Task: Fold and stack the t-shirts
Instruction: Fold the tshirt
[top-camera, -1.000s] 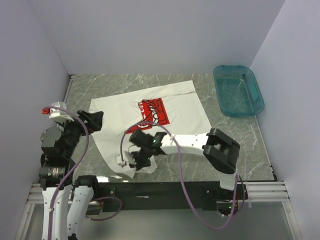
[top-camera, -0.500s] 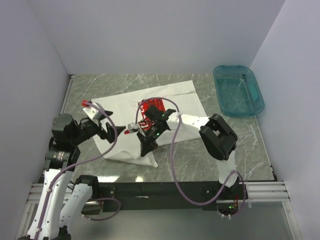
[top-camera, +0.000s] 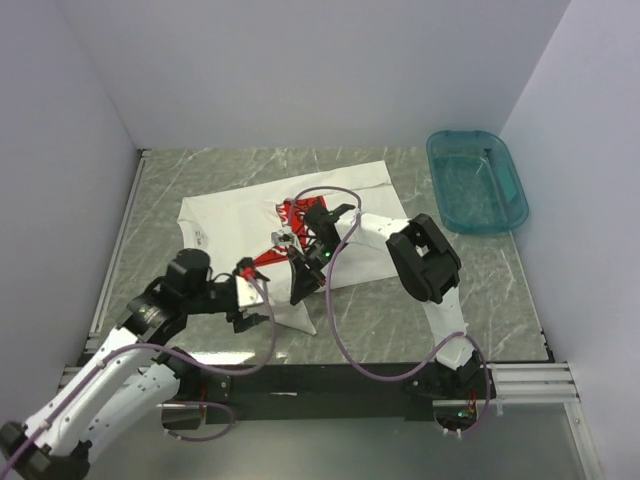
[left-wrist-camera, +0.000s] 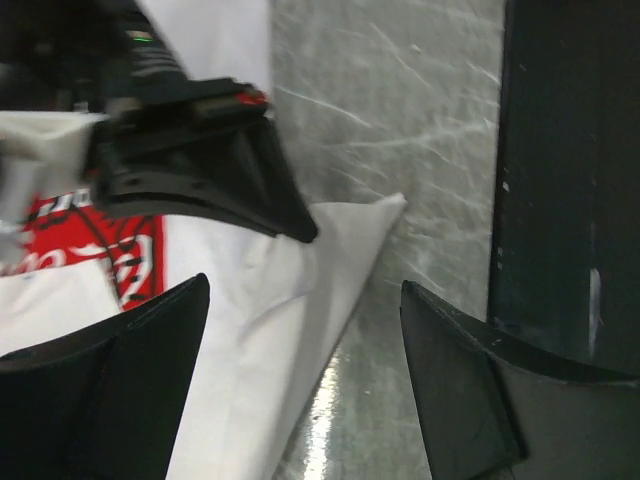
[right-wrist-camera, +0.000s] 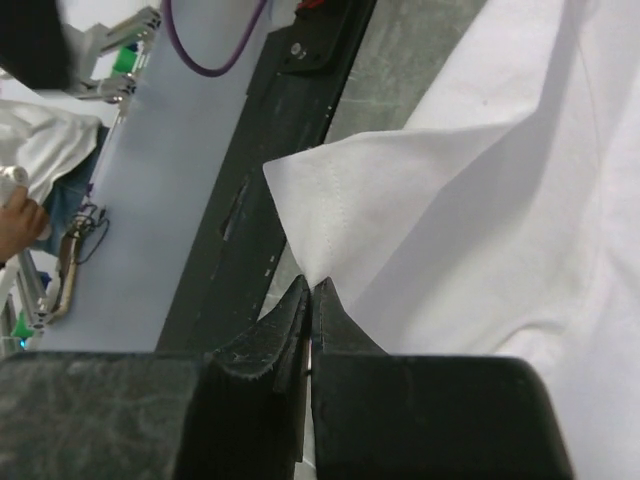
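A white t-shirt (top-camera: 350, 215) with a red printed square (top-camera: 297, 213) lies partly folded on the marble table. My right gripper (top-camera: 298, 292) is shut on a fold of its white cloth; in the right wrist view the jaws (right-wrist-camera: 312, 290) pinch a peaked corner of the t-shirt (right-wrist-camera: 480, 230). My left gripper (top-camera: 258, 297) stands open just left of the shirt's near corner (top-camera: 303, 320). In the left wrist view the white corner (left-wrist-camera: 300, 290) lies between its spread fingers (left-wrist-camera: 130, 380), touching neither, with the right gripper (left-wrist-camera: 200, 170) above.
A teal plastic basin (top-camera: 476, 182) stands at the back right by the wall. White walls close in the table on three sides. The black rail (top-camera: 330, 380) with both arm bases runs along the near edge, close behind the left gripper.
The left arm has swung from the table's left side to the shirt's near corner, its jaws narrowing slightly. The right gripper has carried its pinch of cloth back towards the red print.
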